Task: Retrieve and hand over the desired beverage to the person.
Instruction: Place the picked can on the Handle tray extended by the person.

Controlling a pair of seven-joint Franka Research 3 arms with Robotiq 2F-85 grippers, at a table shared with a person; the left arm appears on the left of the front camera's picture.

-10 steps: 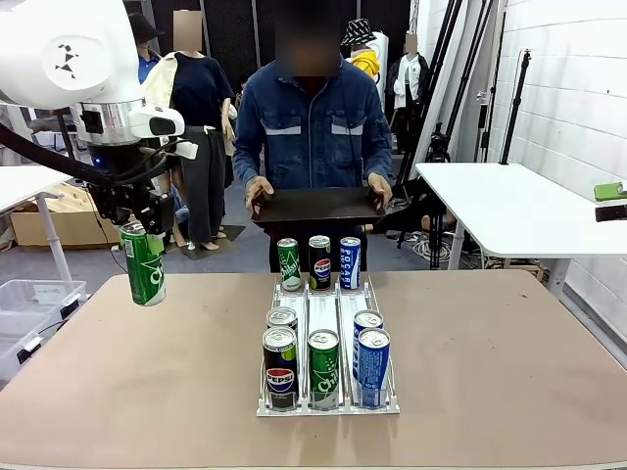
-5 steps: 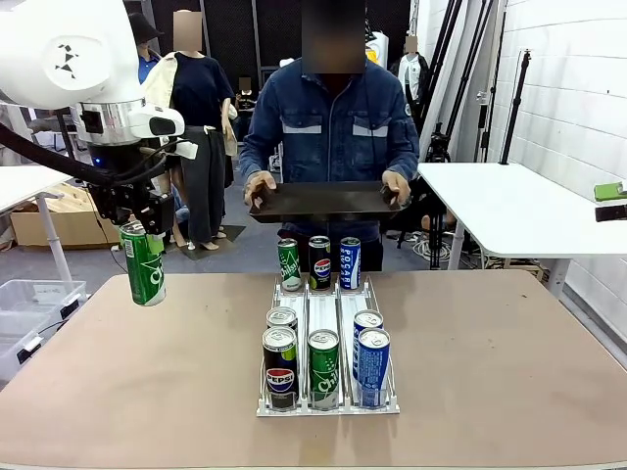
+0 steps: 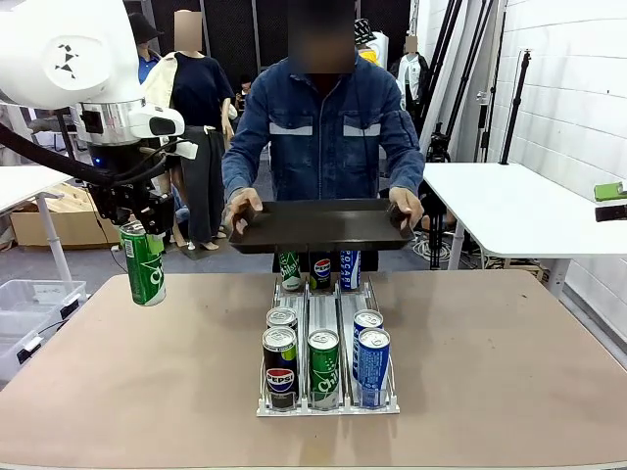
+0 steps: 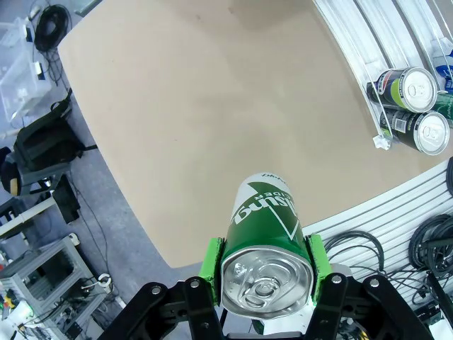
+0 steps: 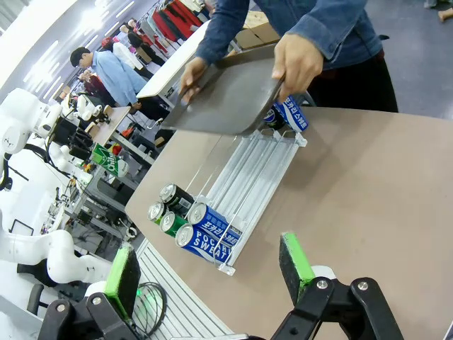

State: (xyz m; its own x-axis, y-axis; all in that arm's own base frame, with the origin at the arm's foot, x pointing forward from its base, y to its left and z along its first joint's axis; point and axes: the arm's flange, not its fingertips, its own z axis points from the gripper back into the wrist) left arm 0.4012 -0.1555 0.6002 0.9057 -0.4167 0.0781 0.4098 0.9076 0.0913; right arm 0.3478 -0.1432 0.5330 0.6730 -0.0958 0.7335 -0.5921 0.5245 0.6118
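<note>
My left gripper (image 3: 140,233) is shut on the top of a green can (image 3: 145,274) and holds it upright in the air above the table's left edge. In the left wrist view the can (image 4: 263,219) sits between the green pads (image 4: 211,261). The person (image 3: 323,127), in a blue denim jacket, stands at the far side and holds a dark tray (image 3: 323,225) level in both hands above the rack's far end. My right gripper (image 5: 209,273) is open over the table with nothing between its fingers, and faces the tray (image 5: 226,95).
A clear rack (image 3: 328,403) in the table's middle holds several cans in three lanes: Pepsi (image 3: 280,367), green (image 3: 323,364) and blue Pocari (image 3: 373,364) at the near end. A white table (image 3: 519,211) stands at the right. The brown tabletop (image 3: 490,372) is bare on both sides.
The person has come forward and brought the tray lower and nearer, so it now covers the tops of the rack's far cans. My left arm and its can have not moved.
</note>
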